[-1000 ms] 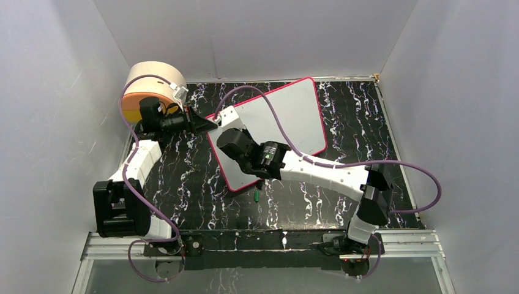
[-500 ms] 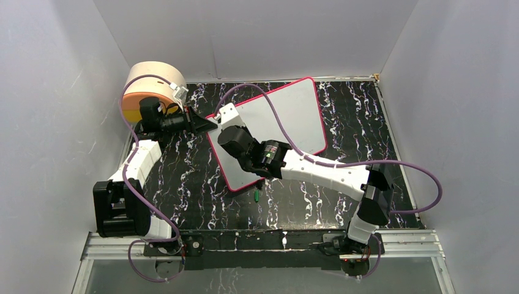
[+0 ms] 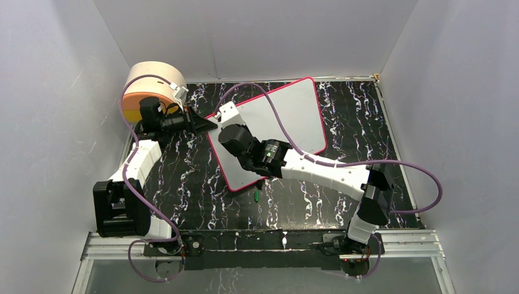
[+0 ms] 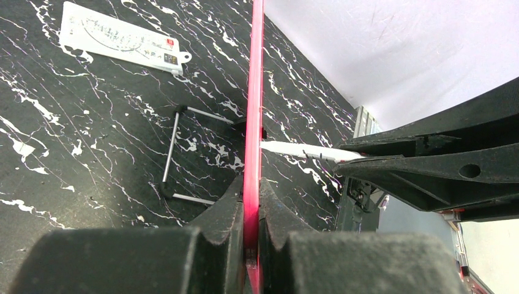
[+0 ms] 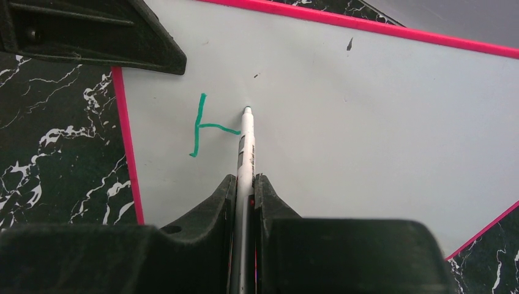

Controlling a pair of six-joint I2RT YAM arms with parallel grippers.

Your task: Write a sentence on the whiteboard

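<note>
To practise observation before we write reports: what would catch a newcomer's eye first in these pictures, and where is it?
The pink-rimmed whiteboard sits on the black marbled table, its left rim clamped by the left hand. The right hand holds a pen to it, beside green strokes near that rim.

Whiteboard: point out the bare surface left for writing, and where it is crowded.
Free: in the right wrist view, the wide stretch of whiteboard right of the pen, out to its pink rim. Crowded: the left edge, where the green strokes sit beside the pen tip and the left gripper clamps the rim, jaws shut.
</note>
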